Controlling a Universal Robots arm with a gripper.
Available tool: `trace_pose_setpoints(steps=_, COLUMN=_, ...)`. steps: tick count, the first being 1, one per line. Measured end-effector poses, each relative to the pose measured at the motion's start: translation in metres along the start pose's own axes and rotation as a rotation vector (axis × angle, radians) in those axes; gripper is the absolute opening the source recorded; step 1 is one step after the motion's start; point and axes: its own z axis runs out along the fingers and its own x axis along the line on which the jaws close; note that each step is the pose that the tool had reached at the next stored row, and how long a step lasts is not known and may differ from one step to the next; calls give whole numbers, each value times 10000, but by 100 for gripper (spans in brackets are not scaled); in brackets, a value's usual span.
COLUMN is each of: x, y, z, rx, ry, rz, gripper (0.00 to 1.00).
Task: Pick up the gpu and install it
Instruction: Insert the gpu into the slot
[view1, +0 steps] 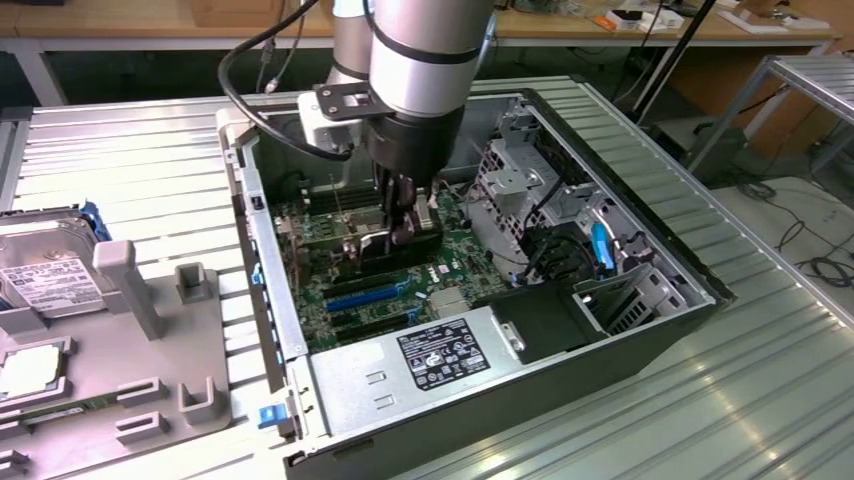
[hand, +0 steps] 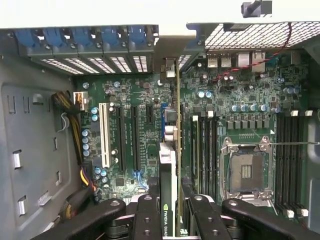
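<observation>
The gripper (hand: 172, 222) is clamped tight on the gpu (hand: 178, 125), holding it edge-on inside the open computer case (view1: 667, 260). The card is thin and flat. It shows a yellowish-green board edge, a black strip reading NVIDIA, and a silvery bracket end by the rear slots. It stands upright over the motherboard (hand: 235, 90). In the exterior view it is at twelve o'clock from the power supply (view1: 427, 360).
</observation>
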Motion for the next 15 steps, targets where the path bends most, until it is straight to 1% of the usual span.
trace_pose_setpoints(steps=5, x=3, y=27, z=55, rx=13, ry=10, rz=198, gripper=27)
trace_pose_setpoints(steps=10, x=5, y=33, z=119, rx=24, ry=16, rz=359, gripper=27)
trace_pose_setpoints(steps=15, x=15, y=34, z=129, rx=26, ry=16, rz=376, gripper=27)
